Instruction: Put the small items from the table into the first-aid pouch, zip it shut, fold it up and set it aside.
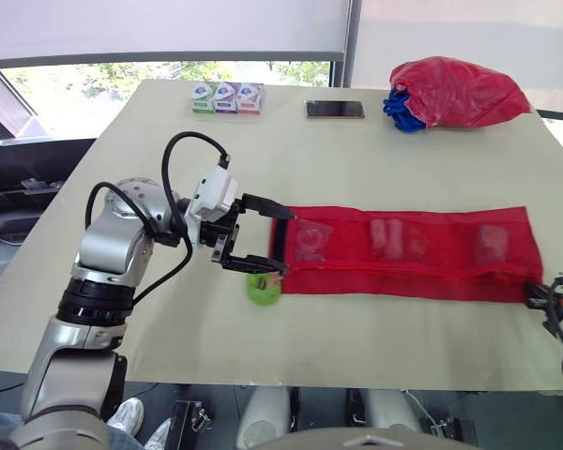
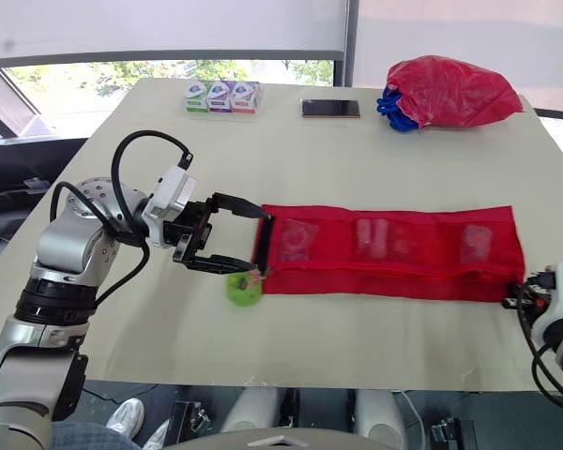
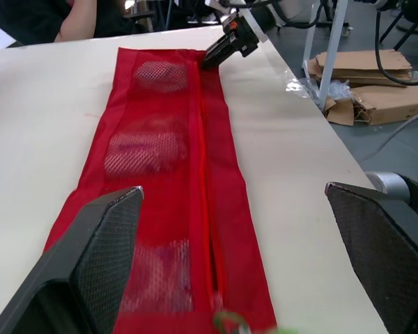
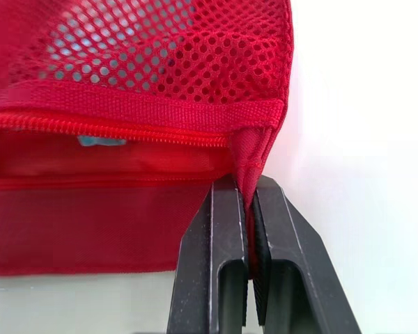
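Nearest the robot, the right gripper (image 4: 248, 202) is clamped on the near right-hand corner of the red mesh pouch (image 1: 413, 248), with the fabric pinched flat between its two black fingers just below the end of the zip (image 1: 403, 274). The pouch lies unfolded as a long strip across the table (image 1: 357, 356). At its other end the left gripper (image 1: 283, 243) hangs with its fingers spread wide, one on either side of that short edge and closed on nothing. Just off the pouch's near left corner, under the lower finger, lies a small green tag (image 1: 263, 289), outside the fabric; it belongs to the zip's pull. By the look of it, loading is finished. The right arm appears to be anchoring the pouch, and the next move calls for the left gripper to drop onto the green item, grip it and slip it in before the zip is run. The pouch's three mesh pockets each hold something pale: one beside the left end (image 1: 311, 241), one in the middle (image 1: 394, 239) and one toward the right end (image 1: 491, 242). Well beyond the pouch, by the far edge, stand three small boxes (image 1: 227, 97), a phone (image 1: 335, 110) and a bunched red bag (image 1: 455, 92).
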Controlling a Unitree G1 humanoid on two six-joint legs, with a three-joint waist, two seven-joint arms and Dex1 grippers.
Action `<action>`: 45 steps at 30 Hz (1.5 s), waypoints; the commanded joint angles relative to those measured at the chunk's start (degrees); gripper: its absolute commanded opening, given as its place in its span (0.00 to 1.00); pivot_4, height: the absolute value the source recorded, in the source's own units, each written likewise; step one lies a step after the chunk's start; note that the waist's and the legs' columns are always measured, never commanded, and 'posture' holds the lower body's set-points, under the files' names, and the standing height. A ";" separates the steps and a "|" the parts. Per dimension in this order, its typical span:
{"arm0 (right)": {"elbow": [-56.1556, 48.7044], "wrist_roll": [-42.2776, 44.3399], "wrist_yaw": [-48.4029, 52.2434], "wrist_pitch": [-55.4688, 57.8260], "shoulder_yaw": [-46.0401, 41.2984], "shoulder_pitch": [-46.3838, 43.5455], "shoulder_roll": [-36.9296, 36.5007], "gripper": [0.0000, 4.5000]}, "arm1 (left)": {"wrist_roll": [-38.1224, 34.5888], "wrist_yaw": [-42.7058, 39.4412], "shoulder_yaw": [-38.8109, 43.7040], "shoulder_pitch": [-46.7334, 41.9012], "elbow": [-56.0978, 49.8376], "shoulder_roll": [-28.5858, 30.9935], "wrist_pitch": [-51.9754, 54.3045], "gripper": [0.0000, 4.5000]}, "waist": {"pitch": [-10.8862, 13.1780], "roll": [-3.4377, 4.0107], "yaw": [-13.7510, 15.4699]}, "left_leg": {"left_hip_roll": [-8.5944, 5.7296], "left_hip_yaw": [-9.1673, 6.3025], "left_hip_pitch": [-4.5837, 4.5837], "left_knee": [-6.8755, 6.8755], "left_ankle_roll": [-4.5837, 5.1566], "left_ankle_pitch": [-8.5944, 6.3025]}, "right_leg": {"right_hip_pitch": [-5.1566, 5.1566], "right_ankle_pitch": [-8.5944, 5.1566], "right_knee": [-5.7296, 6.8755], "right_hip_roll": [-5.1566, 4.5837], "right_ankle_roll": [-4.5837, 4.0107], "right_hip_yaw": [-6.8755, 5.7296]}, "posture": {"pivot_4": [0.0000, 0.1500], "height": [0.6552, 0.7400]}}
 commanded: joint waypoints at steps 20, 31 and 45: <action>-14.81 7.35 34.46 -19.68 -15.36 17.46 -8.53 0.99 | 1.69 14.53 1.80 3.51 -0.15 1.37 13.39 1.00 | 0.02 -0.05 -0.20 | 0.22 0.06 0.12 -0.01 0.00 0.00 | 0.03 -0.15 0.03 0.52 0.28 0.62 | 1.00 1.00; -34.63 26.55 26.73 -9.25 -11.82 11.43 -11.54 0.99 | -2.37 31.03 2.61 2.82 2.97 -8.28 36.83 1.00 | 0.04 -0.17 0.00 | 0.17 -0.05 0.02 0.00 -0.02 0.02 | 0.02 -0.04 0.05 0.40 0.13 0.55 | 1.00 1.00; -38.93 28.51 22.76 -9.85 -6.38 8.03 -12.91 0.99 | -10.55 42.56 8.73 -2.94 12.60 -19.64 63.97 1.00 | 0.02 -0.26 0.01 | 0.13 -0.08 0.03 0.01 -0.06 0.04 | 0.03 0.10 0.07 0.43 0.28 0.52 | 1.00 1.00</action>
